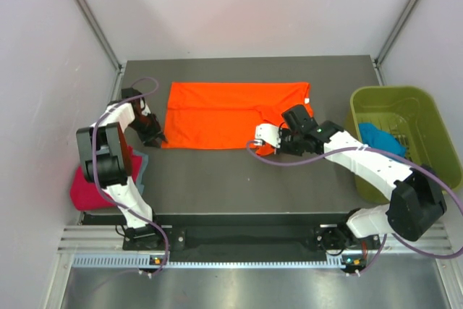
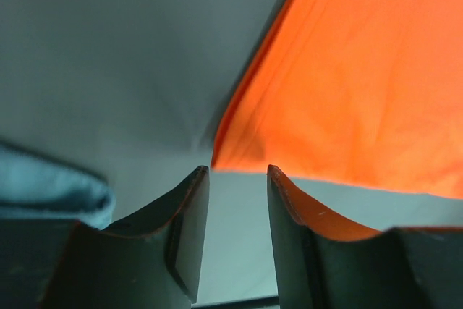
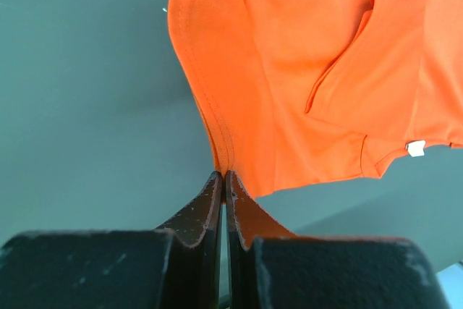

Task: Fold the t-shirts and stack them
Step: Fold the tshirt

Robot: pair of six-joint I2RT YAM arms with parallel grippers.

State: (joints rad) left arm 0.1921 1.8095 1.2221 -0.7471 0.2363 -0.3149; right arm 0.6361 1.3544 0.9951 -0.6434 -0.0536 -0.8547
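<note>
A bright orange t-shirt lies spread flat across the back of the table, folded into a wide strip. My right gripper is shut, its tips pinching a sleeve corner of the orange t-shirt; a small white tag shows at the cloth's right edge. My left gripper stands open at the shirt's near left corner, which lies just ahead of the fingertips with nothing between them. A magenta-pink t-shirt and a grey-blue one lie at the table's left edge.
An olive-green bin stands at the right edge with a teal-blue t-shirt inside. The grey-blue cloth lies close on the left of my left fingers. White walls enclose the table at the back and sides.
</note>
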